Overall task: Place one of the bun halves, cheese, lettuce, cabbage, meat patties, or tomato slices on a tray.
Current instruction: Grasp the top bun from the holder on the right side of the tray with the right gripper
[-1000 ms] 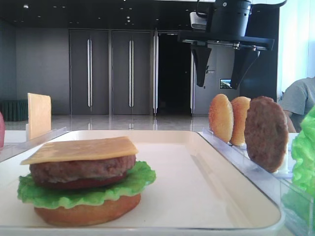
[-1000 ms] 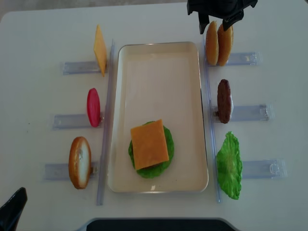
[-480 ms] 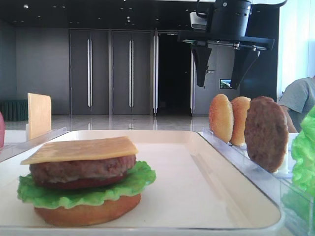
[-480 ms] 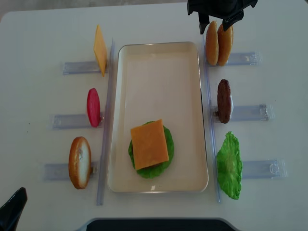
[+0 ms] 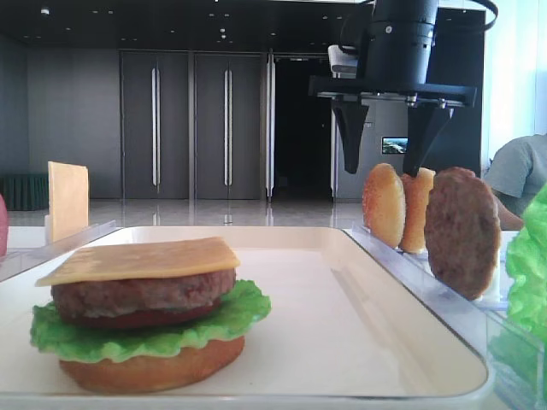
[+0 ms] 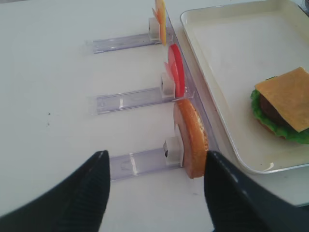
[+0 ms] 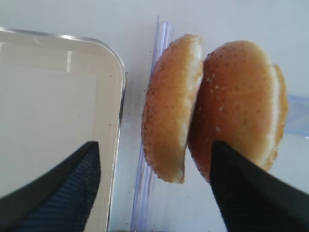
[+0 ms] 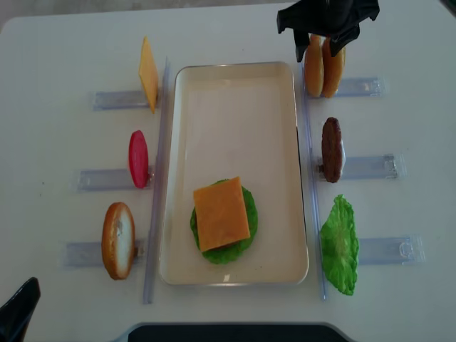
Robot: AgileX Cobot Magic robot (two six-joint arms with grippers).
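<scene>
1. Right gripper (image 5: 386,158) spread wide, hanging over two upright buns (image 8: 322,65), one finger left of both, the other over the right bun, not touching.
2. Buns stand in rack right of tray (image 8: 235,85).
3. Tray holds stacked burger (image 8: 222,217), cheese (image 5: 141,259) on top.
4. Left gripper (image 6: 153,203) open.

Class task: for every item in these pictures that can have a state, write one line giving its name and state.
right gripper: open, above the bun halves
left gripper: open, empty
bun halves: upright in rack, ungrasped
tray: holds stacked burger
cheese: flat atop stack
spare patty: upright in rack
</scene>
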